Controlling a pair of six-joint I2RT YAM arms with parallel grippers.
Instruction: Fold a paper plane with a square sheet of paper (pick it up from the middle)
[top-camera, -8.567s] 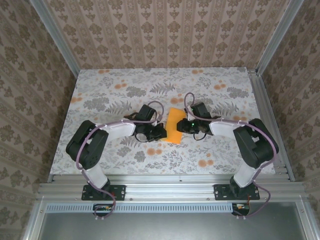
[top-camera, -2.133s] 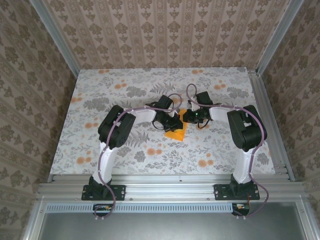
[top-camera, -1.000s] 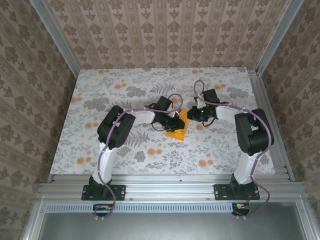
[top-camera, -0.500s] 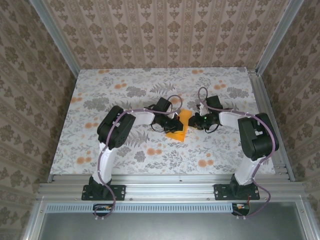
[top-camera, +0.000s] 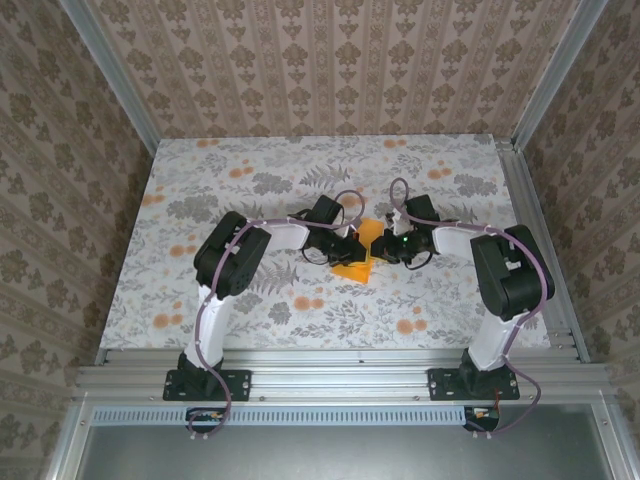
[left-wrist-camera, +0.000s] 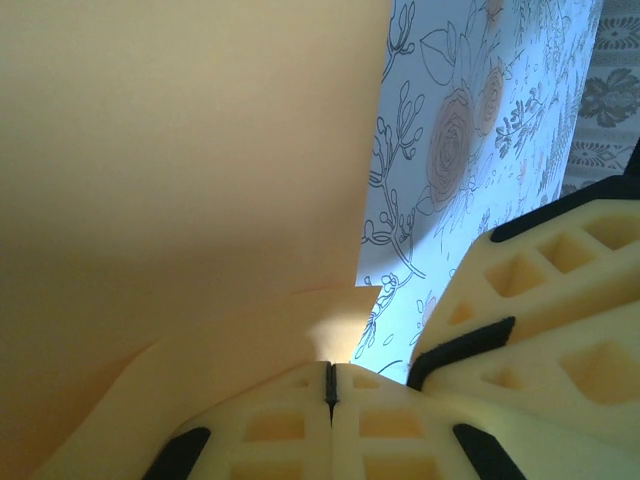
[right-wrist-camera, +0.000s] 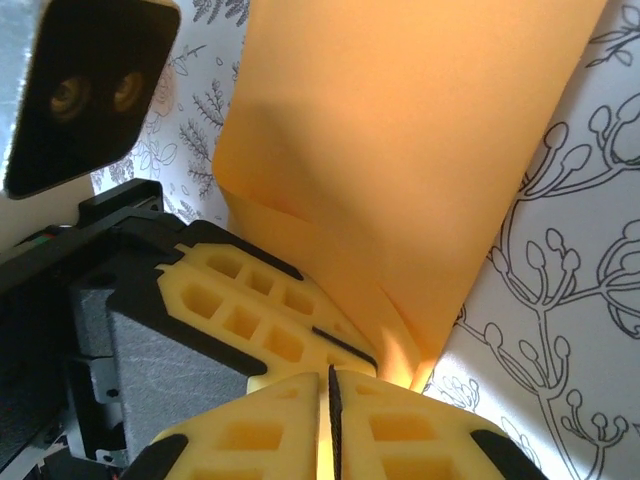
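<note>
Your left gripper (top-camera: 345, 247) and right gripper (top-camera: 383, 245) face each other tip to tip at mid-table, and the sheet of paper (top-camera: 357, 262) sits right between them, creased into a narrower shape, its near part lying on the floral table (top-camera: 230, 300). On your left wrist view the fingers (left-wrist-camera: 280, 425) are pressed together with no gap at the seam, and the orange paper rises straight out of the tips, so that one is pinching the sheet at its edge. Not so on your right wrist view: the pads are still slightly apart, the paper's folded corner is at the tips, and the rest of the sheet slopes up and away. The two sets of foam fingers are just beside each other, both near the middle of the paper's length.
</note>
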